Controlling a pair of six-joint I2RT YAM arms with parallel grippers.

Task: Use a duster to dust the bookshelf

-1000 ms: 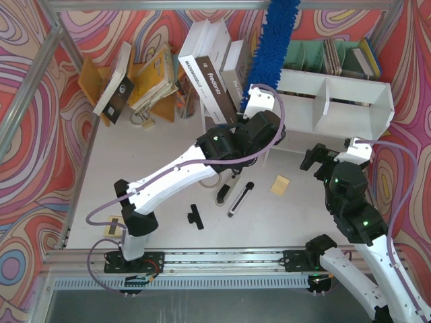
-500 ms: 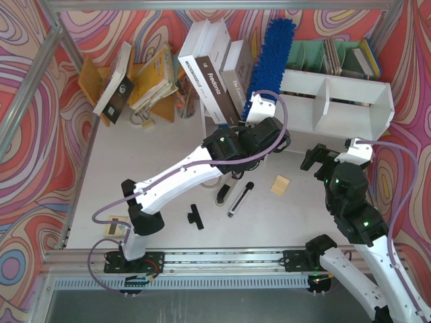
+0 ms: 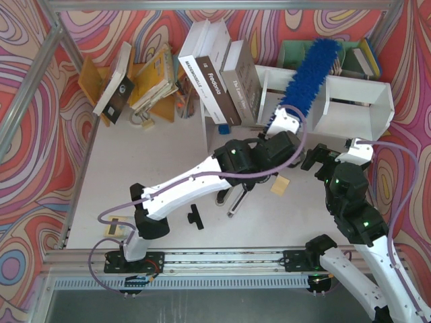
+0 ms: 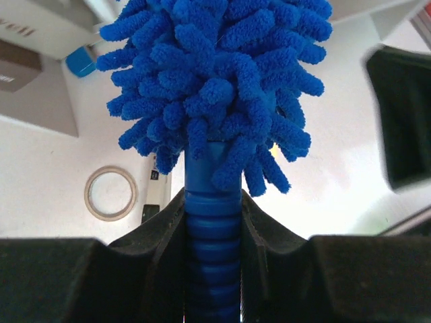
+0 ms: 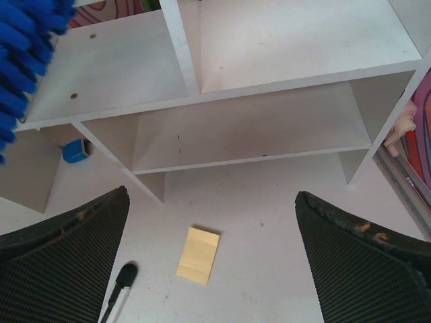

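The white bookshelf [image 3: 357,101] stands at the back right, its open compartments also showing in the right wrist view [image 5: 269,74]. The blue fluffy duster [image 3: 308,75] lies tilted across the shelf's left part, head up and to the right. My left gripper [image 3: 284,124] is shut on the duster's ribbed blue handle [image 4: 212,242], with the fluffy head [image 4: 215,74] just beyond the fingers. My right gripper [image 5: 212,269] is open and empty, high in front of the shelf, with a tan note pad [image 5: 199,254] on the table ahead of and below it. The duster's edge shows at the right wrist view's left side [image 5: 20,54].
Books [image 3: 215,77] lean left of the shelf, a tan rack with books [image 3: 135,77] at the back left. On the table lie a black-and-silver stick tool [image 3: 232,202], a black piece [image 3: 195,217], a tape ring [image 4: 110,194] and a small blue block [image 5: 72,150]. A green organizer [image 3: 296,50] stands behind the shelf.
My left arm has swung the duster to the right, from beside the leaning books onto the bookshelf's left compartment. The right arm has not moved.
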